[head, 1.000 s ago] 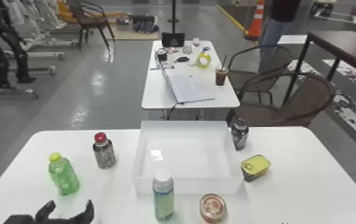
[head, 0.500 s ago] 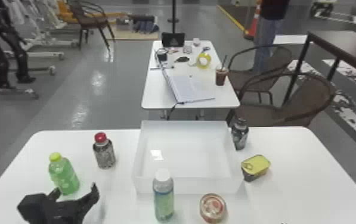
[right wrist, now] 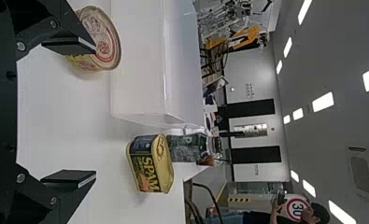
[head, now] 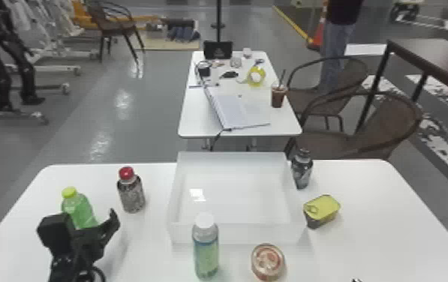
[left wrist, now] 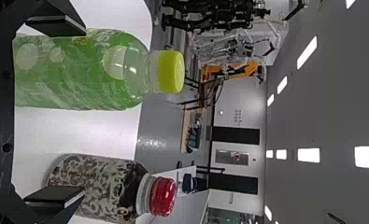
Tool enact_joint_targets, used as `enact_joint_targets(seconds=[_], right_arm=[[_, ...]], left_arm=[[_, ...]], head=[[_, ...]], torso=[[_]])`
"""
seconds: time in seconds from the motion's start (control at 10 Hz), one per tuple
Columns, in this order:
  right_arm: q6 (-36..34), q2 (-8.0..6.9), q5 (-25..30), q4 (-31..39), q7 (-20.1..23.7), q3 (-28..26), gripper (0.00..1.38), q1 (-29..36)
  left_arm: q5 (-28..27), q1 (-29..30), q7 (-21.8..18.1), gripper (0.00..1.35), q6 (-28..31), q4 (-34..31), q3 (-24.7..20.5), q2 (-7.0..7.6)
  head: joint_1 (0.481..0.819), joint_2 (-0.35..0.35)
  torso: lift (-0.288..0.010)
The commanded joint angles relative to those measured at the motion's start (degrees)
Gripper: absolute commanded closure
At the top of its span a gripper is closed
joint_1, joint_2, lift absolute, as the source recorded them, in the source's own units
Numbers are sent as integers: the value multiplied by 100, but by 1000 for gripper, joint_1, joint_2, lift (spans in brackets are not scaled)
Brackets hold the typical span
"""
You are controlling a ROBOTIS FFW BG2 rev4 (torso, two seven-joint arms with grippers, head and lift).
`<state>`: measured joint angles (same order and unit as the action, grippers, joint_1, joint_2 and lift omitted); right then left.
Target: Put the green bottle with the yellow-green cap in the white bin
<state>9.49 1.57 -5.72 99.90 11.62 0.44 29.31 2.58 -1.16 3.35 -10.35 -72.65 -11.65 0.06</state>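
The green bottle (head: 78, 210) is standing upright on the table (head: 384, 243), outside the white bin (head: 234, 234) and well apart from its left wall. The left gripper (head: 86, 221) is hovering at the near side of the bottle. Its fingers are standing wide, with the bottle appearing between them in the left wrist view, nearer to one finger (whether that finger is touching, the views are not making clear).

The red-capped bottle (head: 131, 193) is standing between the green bottle and the bin. The white-capped bottle (head: 206, 251) is standing before the bin's near wall, and the round can (head: 268, 260) is sitting to its right. The dark bottle (head: 301, 170) is standing just beside the bin's right wall, with the rectangular can (head: 322, 210) sitting nearer.

The right gripper (head: 356, 280) is showing in the right wrist view; its fingers are standing wide, holding nothing.
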Motion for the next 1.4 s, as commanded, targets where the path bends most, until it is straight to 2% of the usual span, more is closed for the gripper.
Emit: enact_joint_targets(seconds=[0.0,0.3,0.4,0.5,0.6,0.8,1.0,1.1,1.3], right_arm=[[0,2,-8,-15,7,0,328,-13],[0,-7,-8,-15,7,0,332,-13],[0,-7,1,3,7,0,337,-13],[0,-16,-8,-15,7,0,337,-13],[0,-16,-8,-15,7,0,337,-4],[0,-25,-8,-15,15,0,337,-4],[0,-25,-8,-24,15,0,337,-4],[0,-25,-17,-32,15,0,337,-13],[0,-60,-26,-50,15,0,337,-13]], left_arm=[[-47,-157,210,108,-38,260,13,73],[-135,-377,658,127,-187,629,-48,188],[-143,-412,667,294,-187,682,-48,249],[-161,-421,676,797,-284,814,-4,320],[-82,-394,676,932,-266,849,4,311],[-64,-368,676,932,-301,849,-13,240],[6,-324,641,932,-547,840,101,302],[15,-218,553,932,-846,559,215,346],[-187,186,482,932,-960,-654,488,390]], head=[[549,0],[549,0],[549,0],[549,0],[549,0],[549,0],[549,0],[549,0],[549,0]], torso=[[-100],[-100],[-100],[-100],[-100],[-100],[-100],[-100],[-100]])
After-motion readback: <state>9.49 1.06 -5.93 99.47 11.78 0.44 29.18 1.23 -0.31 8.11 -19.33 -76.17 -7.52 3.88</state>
